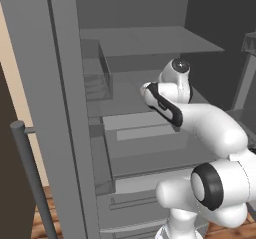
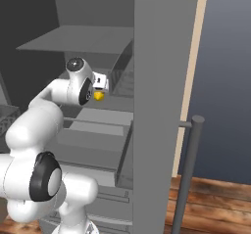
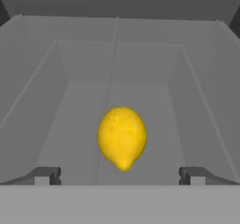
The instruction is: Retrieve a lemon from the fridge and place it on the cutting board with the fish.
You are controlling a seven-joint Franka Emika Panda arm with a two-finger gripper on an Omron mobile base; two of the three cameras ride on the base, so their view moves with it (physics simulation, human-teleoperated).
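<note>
Our gripper (image 3: 120, 176) stands fully open and empty, its two fingertips (image 3: 47, 175) spread wide to either side of the lemon (image 3: 122, 137), which lies just ahead of them on a flat, see-through shelf inside the open fridge (image 2: 157, 105). We judge we are at the reach-and-grasp step: the next move calls for easing forward until the lemon sits between the fingers, then closing on it before lifting out. The hand view gives us the centring on the fruit, while the right base view shows the lemon just beyond the hand and the left base view has the arm (image 1: 210, 128) covering it.
</note>
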